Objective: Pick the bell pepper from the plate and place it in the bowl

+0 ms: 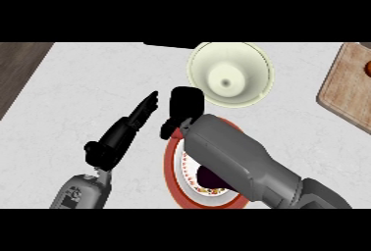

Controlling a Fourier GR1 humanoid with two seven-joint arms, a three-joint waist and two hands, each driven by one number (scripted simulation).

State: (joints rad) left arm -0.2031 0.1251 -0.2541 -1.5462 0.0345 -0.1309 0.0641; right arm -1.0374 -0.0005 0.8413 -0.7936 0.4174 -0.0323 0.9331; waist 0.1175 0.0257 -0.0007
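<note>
My right hand hangs over the counter between the red-rimmed plate and the cream bowl, just short of the bowl's near-left rim. Its fingers curl down over the red rim at the plate's upper left edge. The grey right forearm crosses the plate and hides most of it. A dark patch lies on the plate's patterned middle, beside the arm. The bowl stands upright and holds nothing.
My left hand rests open on the counter left of the plate, fingers pointing up and to the right. A wooden cutting board lies at the right edge with a red item on it.
</note>
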